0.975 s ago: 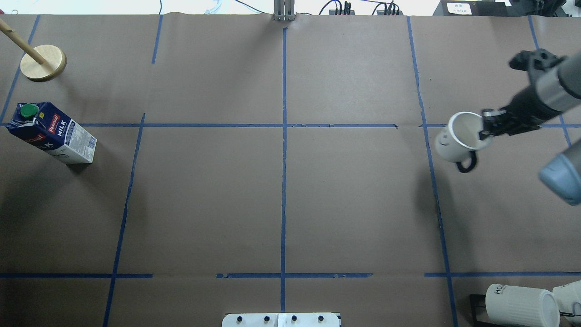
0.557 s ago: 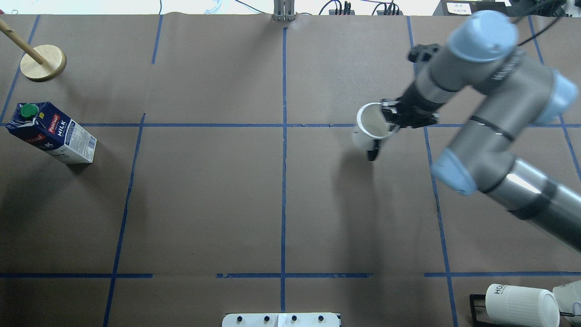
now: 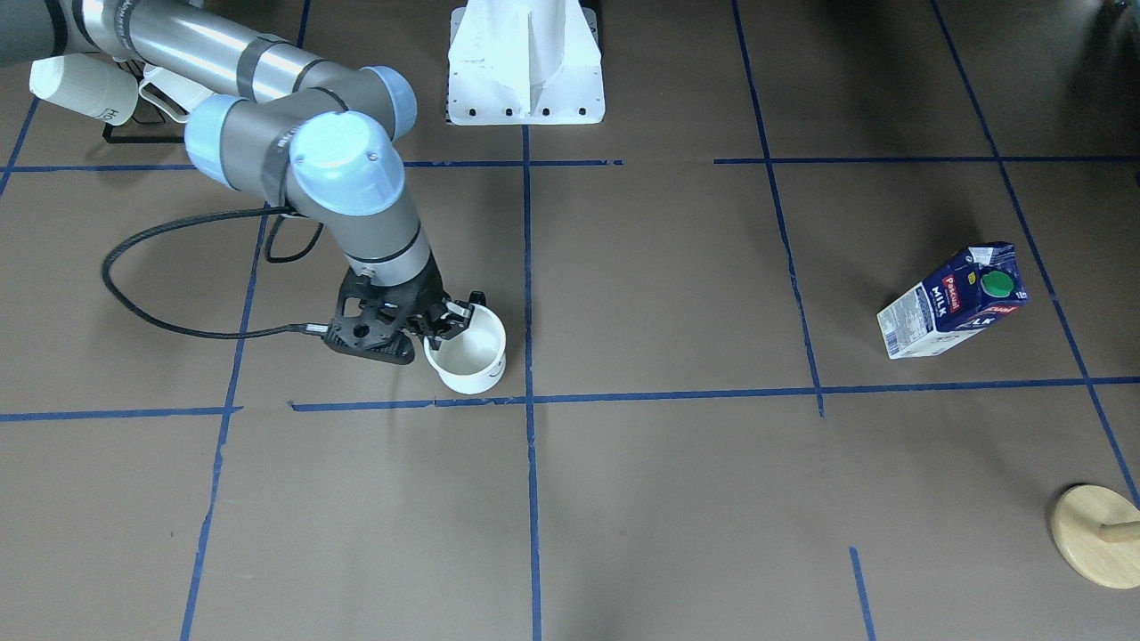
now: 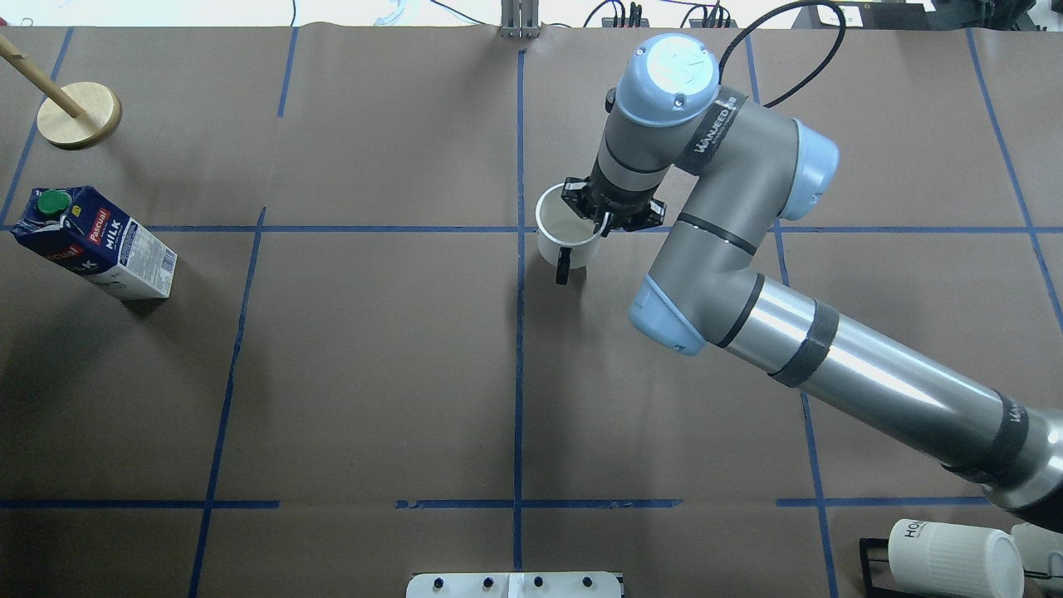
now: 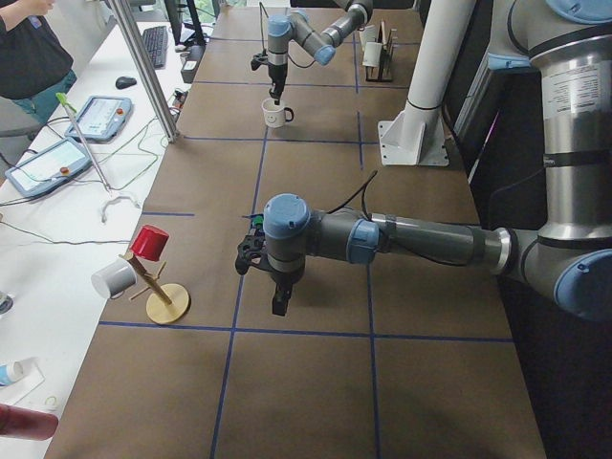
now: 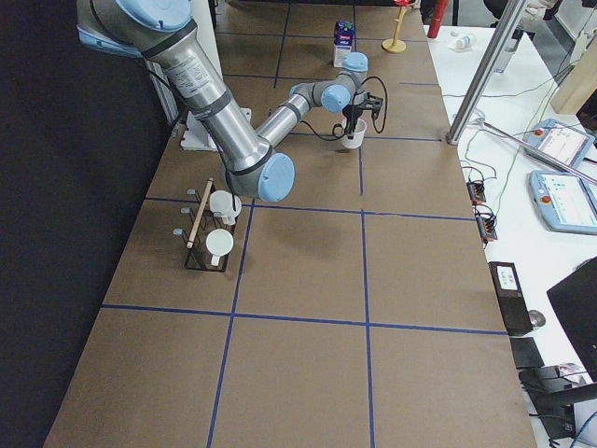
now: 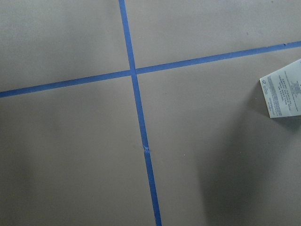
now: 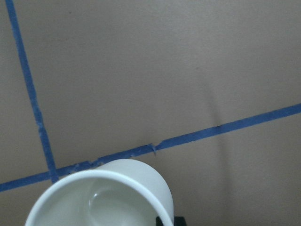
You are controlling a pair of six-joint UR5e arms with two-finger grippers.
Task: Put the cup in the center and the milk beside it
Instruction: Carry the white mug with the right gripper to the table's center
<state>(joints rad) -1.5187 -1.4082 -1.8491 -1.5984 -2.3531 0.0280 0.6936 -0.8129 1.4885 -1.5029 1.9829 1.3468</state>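
Note:
The cup (image 4: 565, 231) is a smooth white mug with a dark handle, seen open side up; its face drawing is hidden. My right gripper (image 4: 600, 218) is shut on the cup's rim, one finger inside, and holds it upright just right of the center (image 4: 520, 229), where the blue tape lines cross. The cup (image 3: 468, 354) is low over the paper; I cannot tell if it touches. The milk (image 4: 91, 241), a dark blue carton with a green cap, stands far left. My left gripper (image 5: 277, 298) shows only in the exterior left view, near the milk; it is empty, but I cannot tell whether it is open or shut.
A wooden peg stand (image 4: 79, 114) is at the far left corner. A black rack with ribbed white "HOME" mugs (image 4: 951, 556) is at the near right corner. The white robot base (image 3: 525, 62) stands at the table's near middle edge. An operator (image 5: 29, 48) stands beyond the far side.
My right arm has carried the cup leftward, from beyond the right tape line to just right of the central tape cross. The milk has not moved.

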